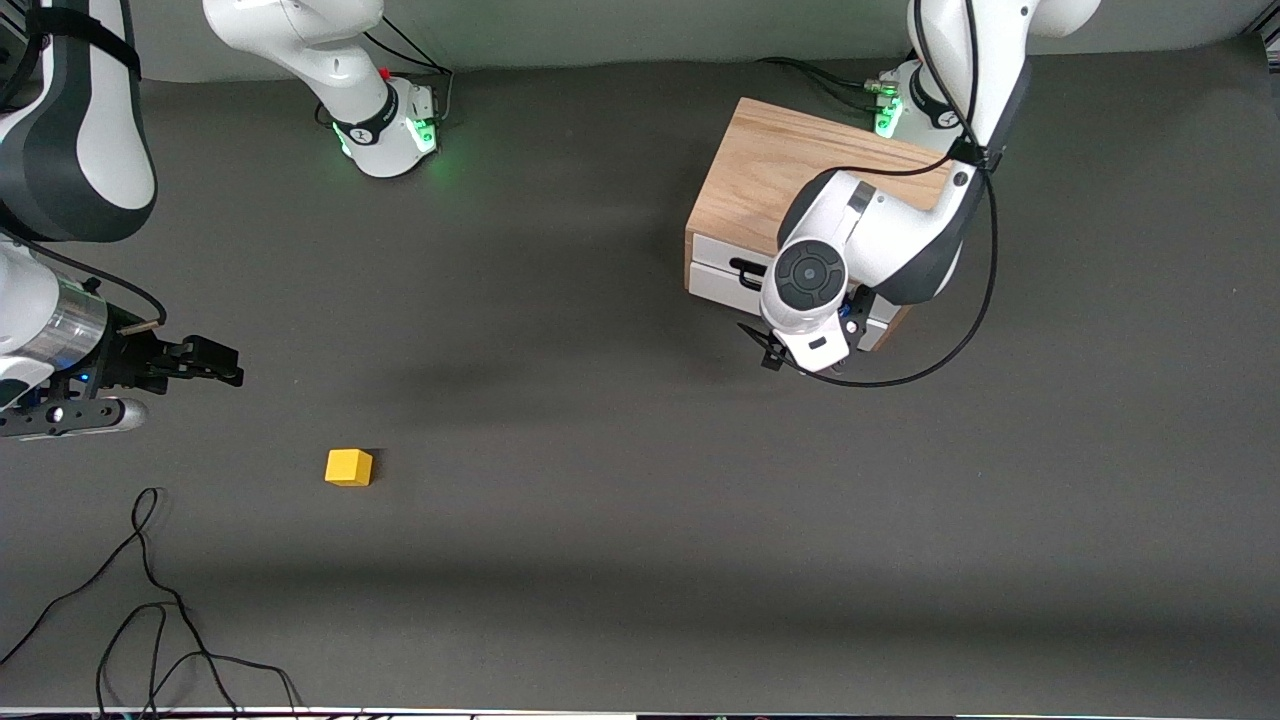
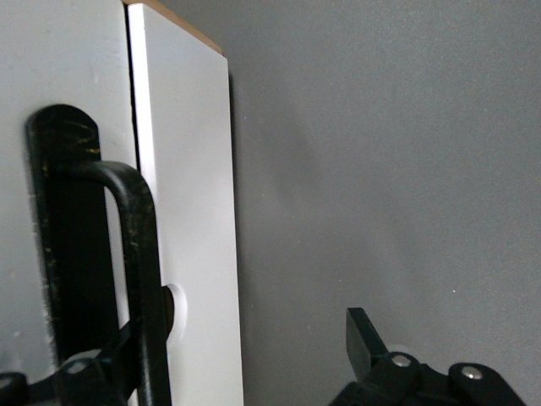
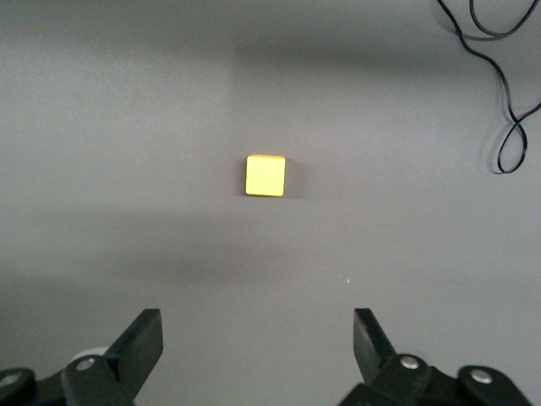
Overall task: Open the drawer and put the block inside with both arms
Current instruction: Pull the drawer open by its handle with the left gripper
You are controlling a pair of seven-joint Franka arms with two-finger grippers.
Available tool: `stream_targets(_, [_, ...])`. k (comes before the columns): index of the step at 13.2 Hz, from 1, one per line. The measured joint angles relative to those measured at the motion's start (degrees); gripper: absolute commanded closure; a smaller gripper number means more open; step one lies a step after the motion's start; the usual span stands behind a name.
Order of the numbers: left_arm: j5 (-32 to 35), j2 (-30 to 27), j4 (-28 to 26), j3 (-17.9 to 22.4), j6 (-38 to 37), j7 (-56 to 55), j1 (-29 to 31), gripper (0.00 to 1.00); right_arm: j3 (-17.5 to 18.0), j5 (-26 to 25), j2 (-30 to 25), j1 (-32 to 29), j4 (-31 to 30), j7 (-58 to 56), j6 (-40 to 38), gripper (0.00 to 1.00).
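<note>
At the right arm's end of the table, the right gripper (image 1: 225, 362) is hovering with its jaws spread wide and empty over bare mat, near the block (image 1: 349, 467), which is lying alone on the table (image 1: 600, 500), nearer the front camera. Toward the left arm's end, the left gripper (image 1: 800, 358) is pressing in at the drawer (image 1: 725, 280) front, jaws released, one finger (image 2: 139, 355) beside the black handle (image 2: 135, 271). Opening appears to be the step in hand: hooking that handle with one finger and pulling. The drawer is sitting shut in the cabinet (image 1: 790, 170), so its contents are hidden.
</note>
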Motion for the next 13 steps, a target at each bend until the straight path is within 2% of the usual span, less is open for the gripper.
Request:
stream_targets(8, [0.02, 0.94, 2.23, 0.00, 1.55, 0.06, 0.17, 0.00, 0.00, 0.00, 0.36, 0.00, -0.08, 0.00, -2.16, 0.00])
stream_targets(13, [0.07, 3.18, 5.72, 0.04, 1.61, 0.30, 0.18, 0.00, 0.02, 0.00, 0.41, 0.05, -0.08, 0.00, -2.22, 0.00])
